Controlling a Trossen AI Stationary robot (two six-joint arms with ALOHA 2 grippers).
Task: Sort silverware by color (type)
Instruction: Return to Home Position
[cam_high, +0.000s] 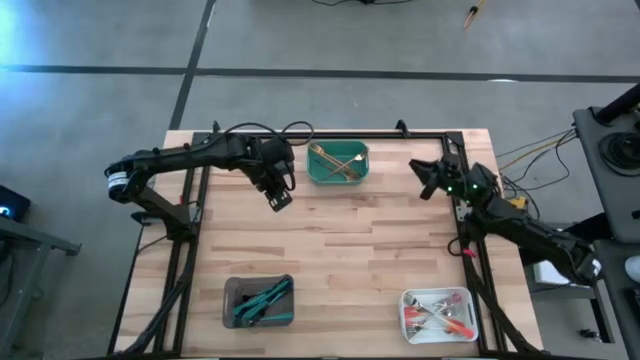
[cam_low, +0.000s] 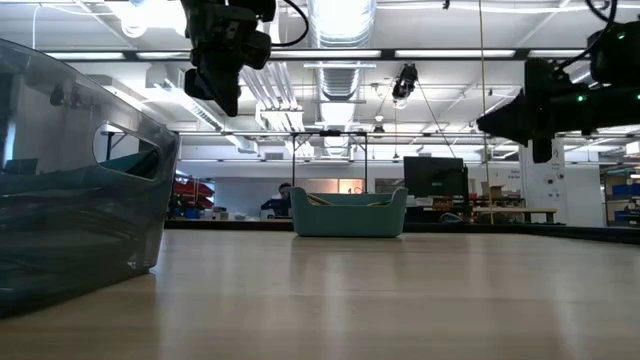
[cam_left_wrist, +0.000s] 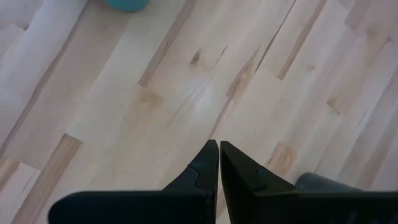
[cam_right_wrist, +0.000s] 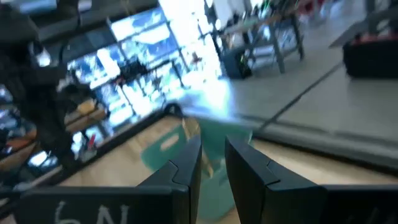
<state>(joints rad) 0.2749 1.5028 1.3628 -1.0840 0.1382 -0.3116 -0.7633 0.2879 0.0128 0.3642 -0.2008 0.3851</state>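
Wood planks of the table (cam_high: 350, 250) show no loose piece in the high view; all the silverware lies in trays. Nearest, at 7 o'clock on the board, the grey tray (cam_high: 258, 281) holds the teal-handled pieces (cam_high: 262, 300), their long axes running roughly 8 to 2; at 5 o'clock the white tray (cam_high: 438, 292) holds the red-orange pieces (cam_high: 440, 318), crossed over one another. Farther off, the left gripper (cam_high: 279, 199) hangs above the board at about 11 o'clock, just beside the 8 o'clock corner of the green tray (cam_high: 338, 182); its fingers (cam_left_wrist: 208, 165) are pressed together with nothing between them. The right gripper (cam_high: 427, 180) hangs at about 1 o'clock, apart from that tray on its 3 o'clock side and close to the dark frame rail (cam_high: 462, 230); its fingers (cam_right_wrist: 189, 165) stand a narrow gap apart, empty. Farthest, at 12 o'clock, the green tray holds the gold pieces (cam_high: 338, 160), lying crossed over one another, 10 to 4 and 8 to 2. The sorting looks finished, so the coming move is judged a withdrawal. The left arm is the nearer to the green tray, so its way out lies toward 9 o'clock, away from the tray wall; the right arm has the rail at 3 o'clock to mind. Open board lies at 6 o'clock of both grippers.
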